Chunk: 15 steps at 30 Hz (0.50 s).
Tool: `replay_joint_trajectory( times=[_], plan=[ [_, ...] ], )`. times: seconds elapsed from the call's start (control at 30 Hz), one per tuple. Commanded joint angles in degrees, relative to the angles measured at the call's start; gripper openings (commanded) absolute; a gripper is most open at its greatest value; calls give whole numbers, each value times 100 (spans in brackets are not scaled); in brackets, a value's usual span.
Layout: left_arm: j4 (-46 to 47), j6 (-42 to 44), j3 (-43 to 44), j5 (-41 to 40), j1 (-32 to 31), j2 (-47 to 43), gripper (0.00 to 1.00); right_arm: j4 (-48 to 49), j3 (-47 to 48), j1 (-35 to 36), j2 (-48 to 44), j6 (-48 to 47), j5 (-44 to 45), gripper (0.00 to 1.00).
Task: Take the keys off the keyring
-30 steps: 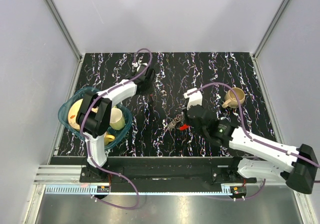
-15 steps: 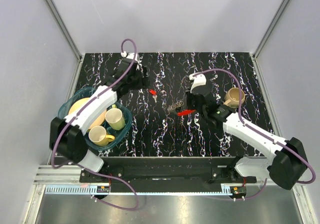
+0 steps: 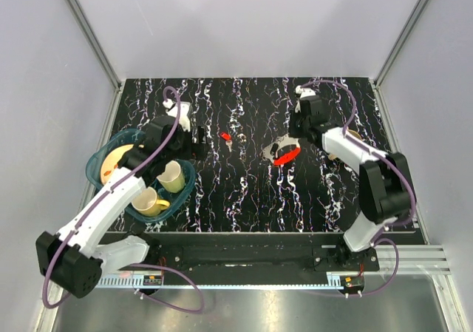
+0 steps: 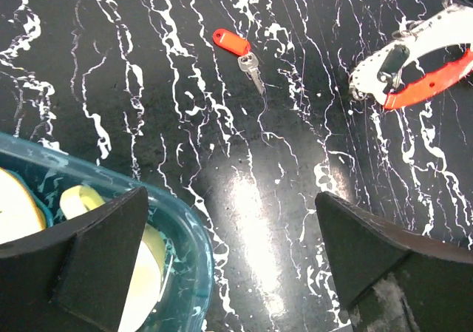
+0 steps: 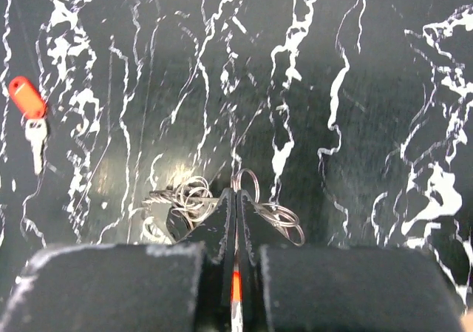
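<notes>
A single key with a red plastic head lies loose on the black marbled table, also seen in the left wrist view and the right wrist view. My left gripper is open and empty beside it to the left, its fingers wide apart over bare table. The keyring, a tangle of thin metal rings, sits at my right gripper, which is shut on it. Its red tag hangs below the fingers and shows in the left wrist view.
A blue translucent tub at the left holds yellow mugs and a plate; its rim is close under my left gripper. A tan mug stands behind the right arm. Grey walls close in the table.
My left gripper opened, left the red-headed key on the table and drew back left toward the tub. My right arm carried the keyring farther back and to the right.
</notes>
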Motion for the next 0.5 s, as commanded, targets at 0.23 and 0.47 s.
replay_joint_trajectory(
  times=[0.23,0.47],
  plan=[
    [496,300,-550,-112,18,-878,99,-534,2060,-593,1954,-430,269,1],
    [654,283,-638,10,18,-1063,99,-1543,2765,-610,1780,-432,333,66]
  ],
)
